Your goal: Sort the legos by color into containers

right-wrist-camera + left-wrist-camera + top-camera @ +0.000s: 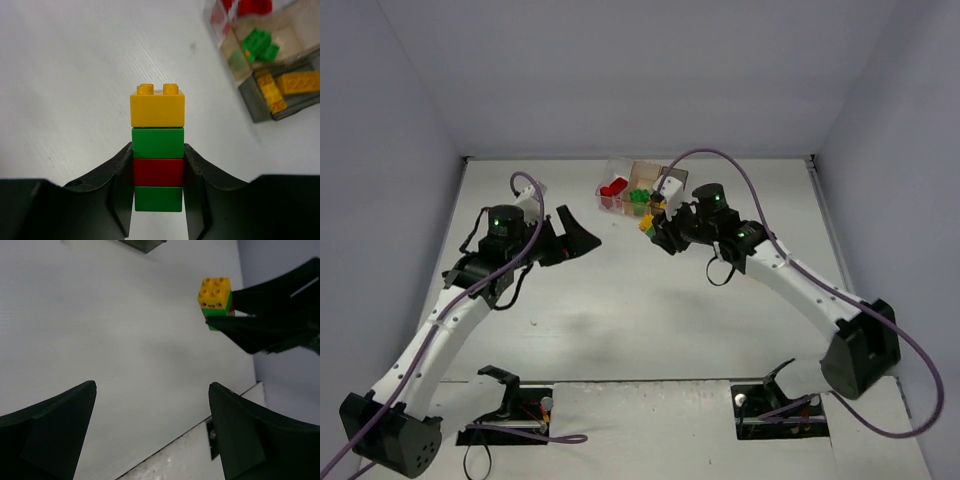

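My right gripper (158, 152) is shut on a lego stack (157, 107), ordered yellow, green, red, green, and its jaws press the lower green and red bricks. In the top view the stack (646, 222) hangs above the table, just in front of the containers. My left gripper (582, 232) is open and empty, facing the stack from the left with a gap between them. In the left wrist view (150, 410) the stack (216, 300) shows ahead. The clear box (235, 10) holds red bricks, the orange-tinted box (257, 42) green ones, and the grey box (285, 90) yellow ones.
The three boxes stand in a row at the back middle of the table (620, 300), the clear one (612, 190) on the left. White walls close in the table on three sides. Two black fixtures sit at the near edge (505, 400).
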